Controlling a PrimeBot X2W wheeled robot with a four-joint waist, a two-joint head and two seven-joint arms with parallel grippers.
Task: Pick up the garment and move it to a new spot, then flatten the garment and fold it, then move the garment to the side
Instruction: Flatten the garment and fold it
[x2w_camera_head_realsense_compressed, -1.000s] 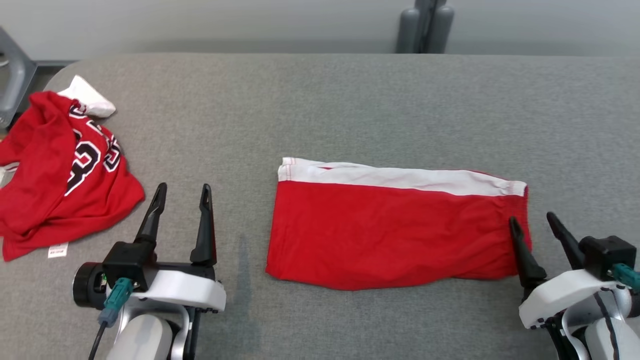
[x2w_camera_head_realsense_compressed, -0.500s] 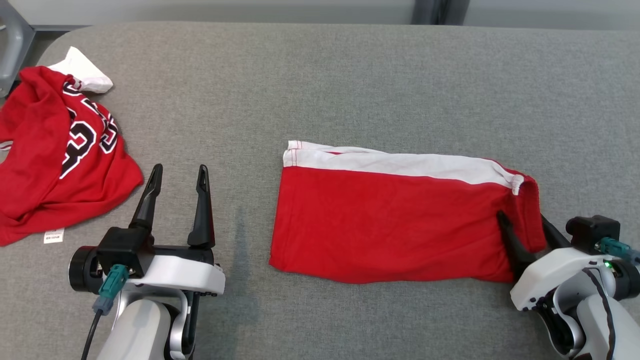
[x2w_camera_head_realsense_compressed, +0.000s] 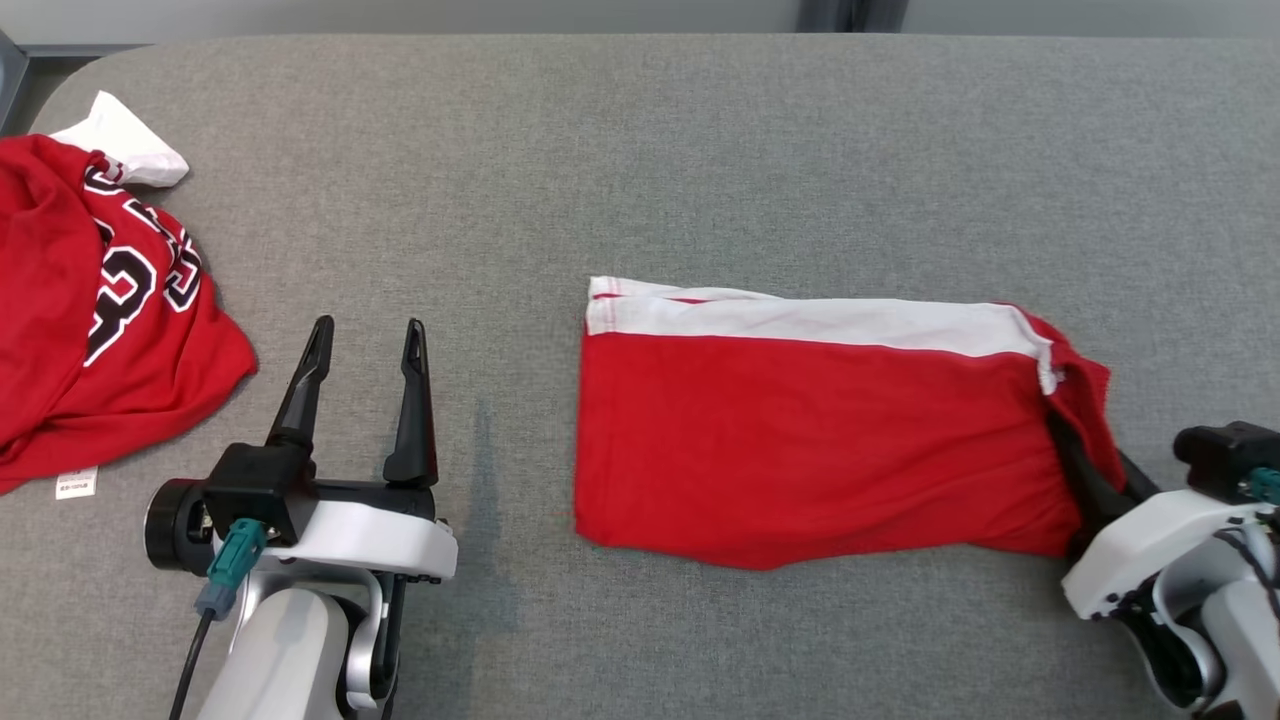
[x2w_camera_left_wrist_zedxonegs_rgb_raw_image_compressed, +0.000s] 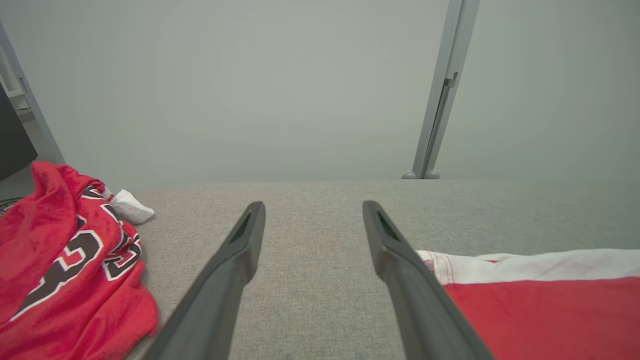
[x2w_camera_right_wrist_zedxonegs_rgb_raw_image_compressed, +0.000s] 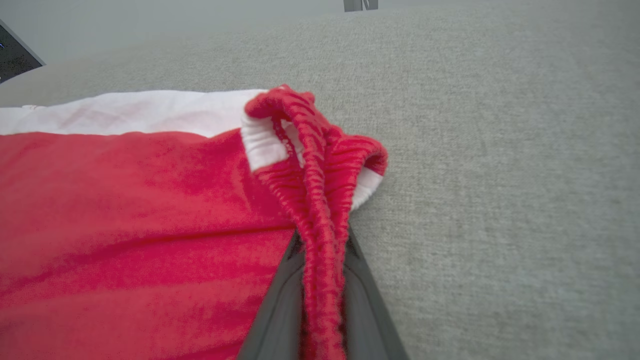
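The folded red garment (x2w_camera_head_realsense_compressed: 810, 440) lay flat on the grey tabletop (x2w_camera_head_realsense_compressed: 700, 150). The right pincer (x2w_camera_head_realsense_compressed: 1100, 462) was clamped on the bunched waistband (x2w_camera_right_wrist_zedxonegs_rgb_raw_image_compressed: 320, 200) at the garment's right end, probably to drag it aside. Left of the garment, the left pincer (x2w_camera_head_realsense_compressed: 367, 327) stood open and empty, clear of the pull.

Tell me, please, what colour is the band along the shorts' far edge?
White band on the shorts; clearest in head view.

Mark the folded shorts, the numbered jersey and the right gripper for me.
folded shorts (x2w_camera_head_realsense_compressed: 800, 440), head view, middle of the red panel.
numbered jersey (x2w_camera_head_realsense_compressed: 150, 390), head view, red cloth below the numerals.
right gripper (x2w_camera_right_wrist_zedxonegs_rgb_raw_image_compressed: 324, 245), right wrist view, between its fingertips, shut on the folded shorts.
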